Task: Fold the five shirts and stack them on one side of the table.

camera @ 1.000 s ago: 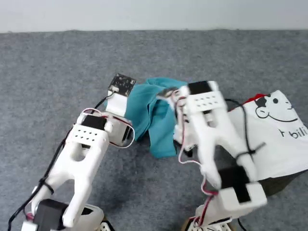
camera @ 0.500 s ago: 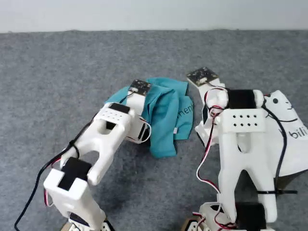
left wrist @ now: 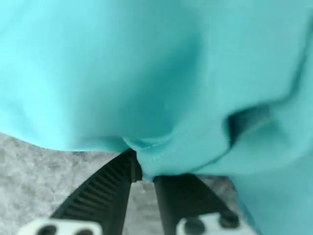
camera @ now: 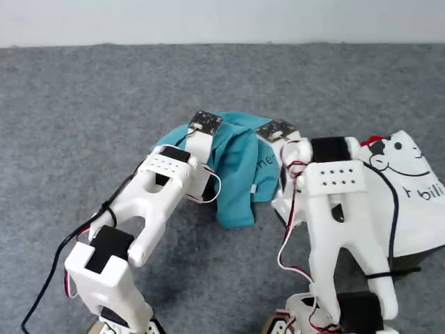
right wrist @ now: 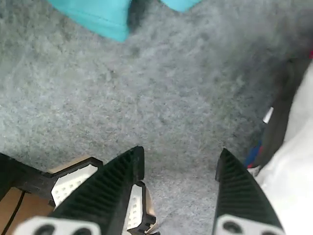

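A teal shirt (camera: 240, 167) lies bunched in the middle of the grey table, with small print showing on one fold. In the left wrist view the teal shirt (left wrist: 146, 73) hangs close over my left gripper (left wrist: 143, 169), which is shut on a hem of the cloth. My left arm (camera: 163, 191) comes in over the shirt's left edge. My right gripper (right wrist: 181, 154) stands open above bare grey felt just right of the teal shirt (right wrist: 95, 14), with nothing between its fingers. A white shirt with a cartoon print (camera: 407, 191) lies at the right.
Under the white shirt (right wrist: 301, 156) a dark garment (right wrist: 279, 127) and a bit of red and blue cloth show at the pile's edge. My right arm (camera: 341, 223) stands between the teal shirt and that pile. Grey felt stretches open to the back and far left.
My left arm has swung right onto the teal shirt's left edge. My right arm has come off the shirt to its right side, then edged back toward it. The shirt is still bunched.
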Robot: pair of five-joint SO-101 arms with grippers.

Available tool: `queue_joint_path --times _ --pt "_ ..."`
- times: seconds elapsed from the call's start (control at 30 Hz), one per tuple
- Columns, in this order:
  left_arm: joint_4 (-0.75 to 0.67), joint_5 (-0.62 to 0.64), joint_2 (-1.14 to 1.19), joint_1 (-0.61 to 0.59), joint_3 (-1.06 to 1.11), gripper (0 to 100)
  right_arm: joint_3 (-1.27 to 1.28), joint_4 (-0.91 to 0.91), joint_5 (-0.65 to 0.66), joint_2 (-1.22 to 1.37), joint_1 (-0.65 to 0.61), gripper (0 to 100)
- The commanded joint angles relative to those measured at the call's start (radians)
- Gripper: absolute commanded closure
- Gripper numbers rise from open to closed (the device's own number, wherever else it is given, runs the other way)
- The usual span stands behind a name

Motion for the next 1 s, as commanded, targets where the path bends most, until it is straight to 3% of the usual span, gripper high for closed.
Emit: queue_joint_path --times 0.0,0.33,0.5,0.6,0.77,0.9,0.97 --pt "-0.014 0.000 -0.017 -0.086 -0.004 99 -0.003 0.033 -0.011 -0.045 -0.048 76.1" --pt "0.133 0.002 -0.135 -0.347 -0.013 99 0.015 -0.002 -0.012 -0.036 -0.053 76.1" --pt "0.126 0.000 -0.212 -0.377 0.054 99 0.083 -0.074 -0.017 -0.036 -0.058 76.1" --pt "0.126 0.000 -0.233 -0.377 0.076 99 0.124 -0.139 -0.018 -0.035 -0.137 76.1" --pt "-0.017 0.005 -0.216 -0.376 0.162 99 0.256 -0.363 -0.046 -0.035 -0.285 76.1" --pt "-0.181 0.005 -0.226 -0.377 0.277 99 0.341 -0.526 -0.095 -0.033 -0.309 76.1" --pt "-0.187 0.006 -0.226 -0.376 0.277 99 0.376 -0.599 -0.098 -0.033 -0.309 76.1"
